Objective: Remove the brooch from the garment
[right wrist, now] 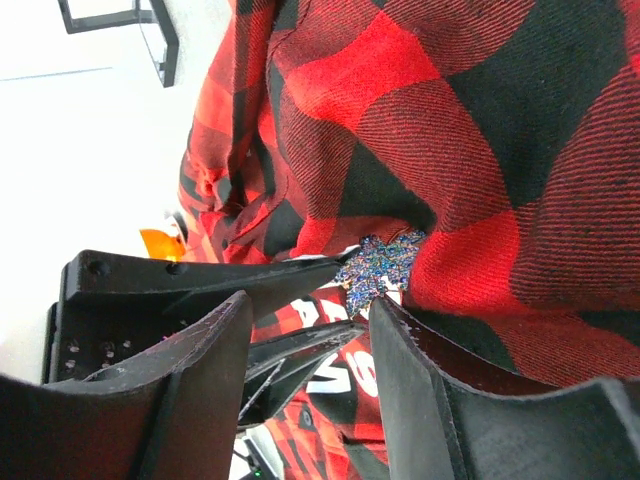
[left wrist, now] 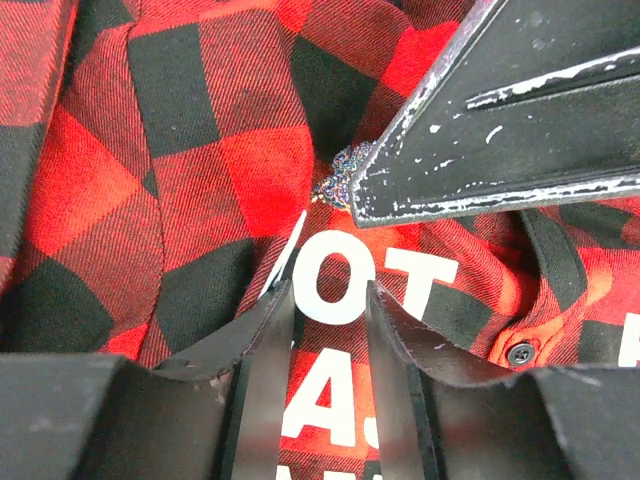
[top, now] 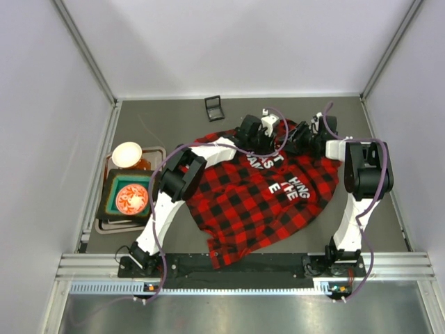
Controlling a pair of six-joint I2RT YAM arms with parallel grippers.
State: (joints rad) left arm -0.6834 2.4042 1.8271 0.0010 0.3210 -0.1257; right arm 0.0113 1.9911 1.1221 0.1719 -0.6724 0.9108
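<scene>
The red-and-black plaid garment [top: 264, 202] with white lettering lies spread on the table. The brooch [left wrist: 343, 186], a small sparkly pin, sits on the cloth just above the letters "OT", half covered by one of the right gripper's fingers [left wrist: 500, 130]. In the right wrist view the brooch [right wrist: 384, 264] lies at the tip of that gripper's right finger [right wrist: 400, 340]. My right gripper [right wrist: 312, 305] is open with nothing between its jaws. My left gripper [left wrist: 328, 295] is open, its fingertips resting on the cloth either side of the lettering just below the brooch. Both grippers [top: 271, 136] [top: 290, 138] meet near the brooch.
A small black square box [top: 215, 108] lies on the table beyond the garment and shows in the right wrist view [right wrist: 150, 25]. At the left stands a tray [top: 104, 226] with a white bowl [top: 126, 154] and a red-patterned dish [top: 132, 198].
</scene>
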